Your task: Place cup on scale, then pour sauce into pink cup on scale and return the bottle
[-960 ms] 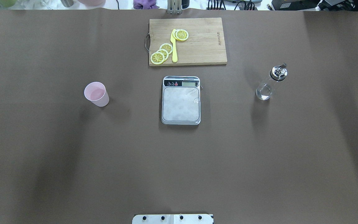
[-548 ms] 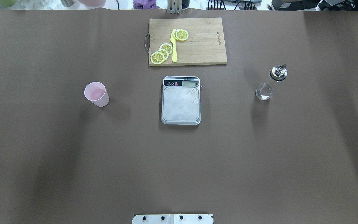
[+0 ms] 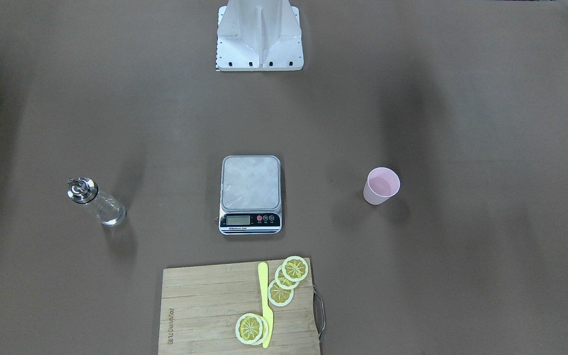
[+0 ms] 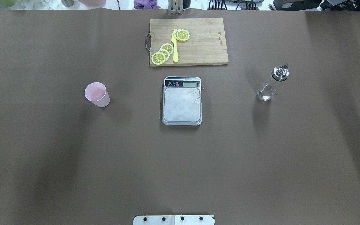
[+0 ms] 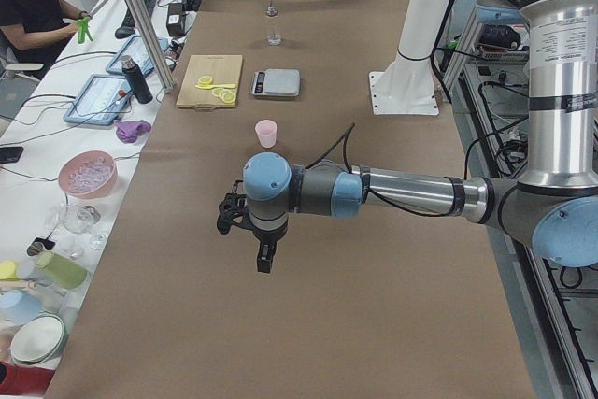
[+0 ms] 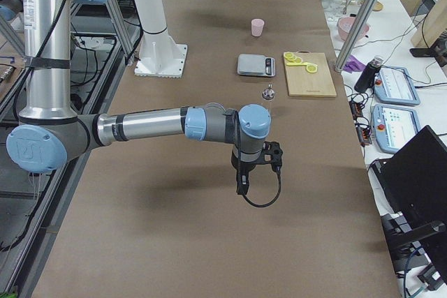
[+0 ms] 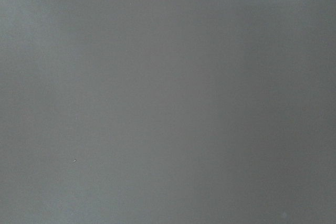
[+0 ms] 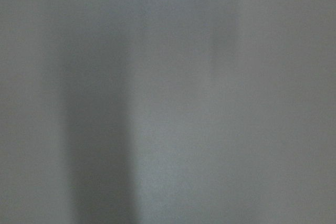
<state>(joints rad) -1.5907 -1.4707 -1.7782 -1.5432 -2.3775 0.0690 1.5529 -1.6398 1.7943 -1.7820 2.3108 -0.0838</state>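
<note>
1. Far ahead of the left gripper (image 5: 264, 257), grip state unreadable, the cup (image 4: 97, 94) stands off the scale (image 4: 182, 104).
2. The bottle (image 4: 272, 83) stands far beyond the right gripper (image 6: 242, 185), equally unreadable.
3. A clumsy approach could topple the light cup.

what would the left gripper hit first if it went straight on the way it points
The left gripper points down, so probably the bare brown table cover beneath it; its wrist view shows nothing else, though height is unclear.
</note>
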